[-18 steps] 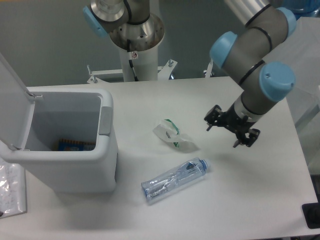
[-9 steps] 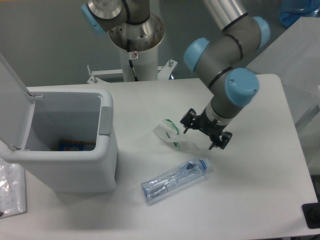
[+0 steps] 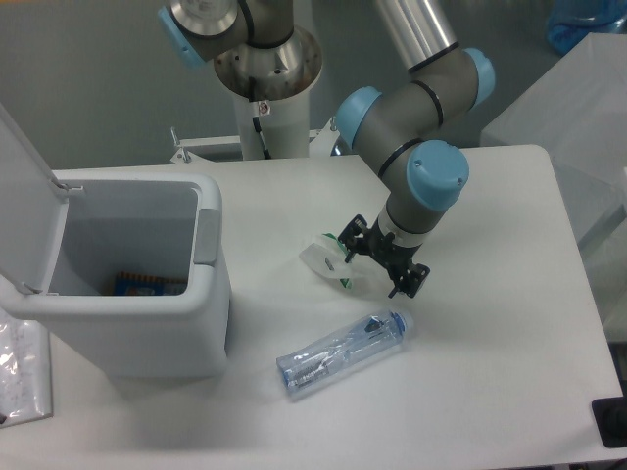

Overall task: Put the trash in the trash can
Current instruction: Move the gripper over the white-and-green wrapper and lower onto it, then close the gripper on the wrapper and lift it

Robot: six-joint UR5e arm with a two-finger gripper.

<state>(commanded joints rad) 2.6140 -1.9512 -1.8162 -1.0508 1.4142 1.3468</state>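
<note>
A crumpled white wrapper with green print (image 3: 328, 260) lies on the white table (image 3: 490, 392) near the middle. A crushed clear bottle with a blue cap (image 3: 340, 352) lies in front of it. The white trash can (image 3: 137, 284) stands at the left with its lid flipped up and something blue and orange inside. My gripper (image 3: 378, 267) is open and hangs over the right end of the wrapper, its fingers still well above the table. It holds nothing.
The arm's base column (image 3: 263, 88) stands at the back of the table. A clear bag (image 3: 22, 377) lies at the left edge beside the trash can. A dark object (image 3: 612, 421) sits at the front right corner.
The gripper has moved left across the table from the right side to over the wrapper's right end. The wrapper, bottle and trash can have not moved.
</note>
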